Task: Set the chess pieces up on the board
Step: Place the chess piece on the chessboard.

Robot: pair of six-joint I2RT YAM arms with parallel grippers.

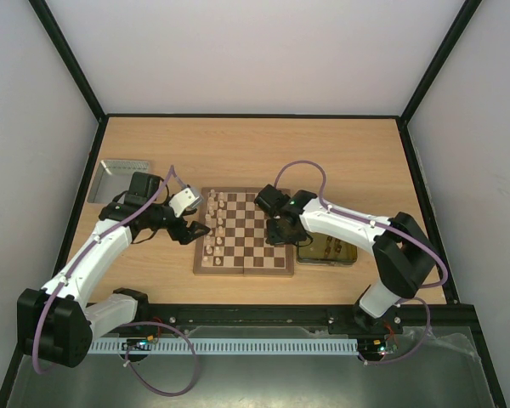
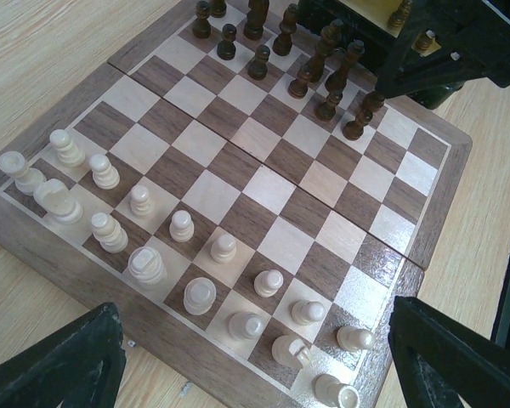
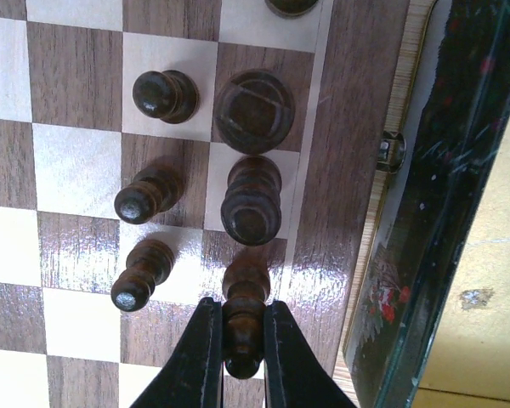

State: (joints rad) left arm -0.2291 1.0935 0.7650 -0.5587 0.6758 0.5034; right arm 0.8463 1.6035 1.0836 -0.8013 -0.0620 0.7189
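Chess pieces [image 2: 181, 225] stand on the board [image 2: 263, 183]. In the left wrist view you see the pale pieces [image 2: 102, 170] in two rows along the lower left edge and the dark pieces [image 2: 323, 68] clustered at the top. Seen from overhead, the board lies mid-table [image 1: 340, 144], with a metal tray [image 1: 123, 180] at upper left and a yellow tray [image 1: 327, 252] just beside its right edge. Your left gripper [image 2: 255, 374] hangs over the pale side, fingers spread wide, holding nothing. Your right gripper [image 3: 240, 348] pinches one dark piece [image 3: 245, 293] at lower centre of its view, in the row next to the frame.
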